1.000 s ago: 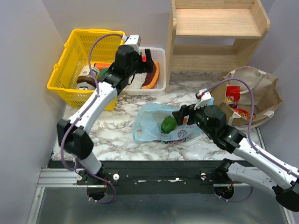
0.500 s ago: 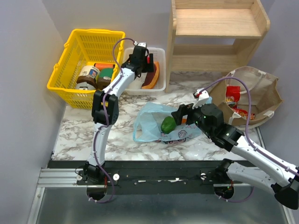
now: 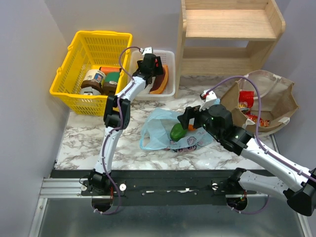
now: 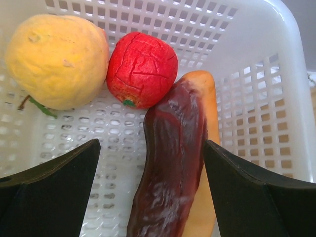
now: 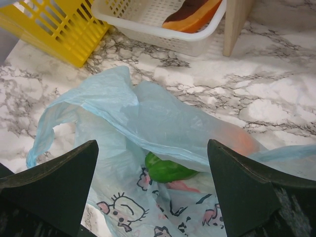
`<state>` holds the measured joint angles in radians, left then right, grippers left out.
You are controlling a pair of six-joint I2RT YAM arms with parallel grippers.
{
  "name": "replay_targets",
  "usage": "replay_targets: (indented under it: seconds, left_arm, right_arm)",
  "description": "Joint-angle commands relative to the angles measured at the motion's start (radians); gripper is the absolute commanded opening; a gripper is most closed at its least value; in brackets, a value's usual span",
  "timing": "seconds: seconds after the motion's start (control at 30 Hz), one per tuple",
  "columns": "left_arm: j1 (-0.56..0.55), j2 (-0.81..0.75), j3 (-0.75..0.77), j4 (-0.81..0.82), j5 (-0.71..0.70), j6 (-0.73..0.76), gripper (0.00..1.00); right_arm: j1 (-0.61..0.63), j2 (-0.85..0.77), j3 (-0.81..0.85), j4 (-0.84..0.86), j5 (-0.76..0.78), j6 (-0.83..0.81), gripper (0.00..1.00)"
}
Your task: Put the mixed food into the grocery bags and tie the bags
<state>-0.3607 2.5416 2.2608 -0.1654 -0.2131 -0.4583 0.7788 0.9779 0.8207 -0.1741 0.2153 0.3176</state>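
Note:
In the left wrist view a yellow fruit (image 4: 57, 59) and a red fruit (image 4: 142, 69) lie in the white slotted tray (image 4: 266, 74), beside the purple-and-orange wedge (image 4: 173, 163). My left gripper (image 4: 152, 143) (image 3: 150, 66) hangs open just above the tray, its fingers either side of the wedge. The light-blue bag (image 3: 170, 129) (image 5: 148, 118) lies flat mid-table with a green vegetable (image 3: 177, 131) (image 5: 168, 170) and an orange one (image 5: 242, 140) inside. My right gripper (image 3: 190, 118) (image 5: 152, 143) hovers open over that bag's mouth. The tan bag (image 3: 276, 98) at right holds red snack packets (image 3: 245, 98).
A yellow mesh basket (image 3: 91, 69) with jars stands at back left, next to the tray. A wooden shelf (image 3: 229, 37) fills the back right, its leg (image 5: 237, 19) near the tray. Marble tabletop (image 3: 89, 138) shows in front of the basket.
The left arm has stretched forward, and its gripper has come down over the white tray. The right gripper has shifted slightly left over the blue bag.

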Motion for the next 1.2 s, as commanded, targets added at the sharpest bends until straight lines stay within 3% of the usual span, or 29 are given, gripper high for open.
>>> replay_targets:
  seconds: [0.0,0.27,0.7,1.03,1.17]
  left_arm:
    - [0.020,0.068,0.080,0.073,0.011,-0.109,0.92]
    - [0.075,0.153,0.094,0.145,0.090,-0.400,0.86]
    - [0.097,0.241,0.138,0.167,0.103,-0.646,0.85]
    - [0.095,0.114,-0.131,0.230,0.000,-0.799,0.85]
    - [0.098,0.129,-0.127,0.247,-0.026,-0.835,0.86]
  right_arm:
    - [0.000,0.001,0.044,-0.008,-0.021,0.008,1.00]
    - [0.000,-0.025,0.049,-0.010,-0.021,0.026,1.00]
    - [0.000,-0.079,0.075,-0.027,0.047,-0.005,1.00]
    - [0.000,-0.107,0.083,-0.030,0.075,-0.031,1.00]
    - [0.000,-0.111,0.077,-0.028,0.084,-0.038,1.00]
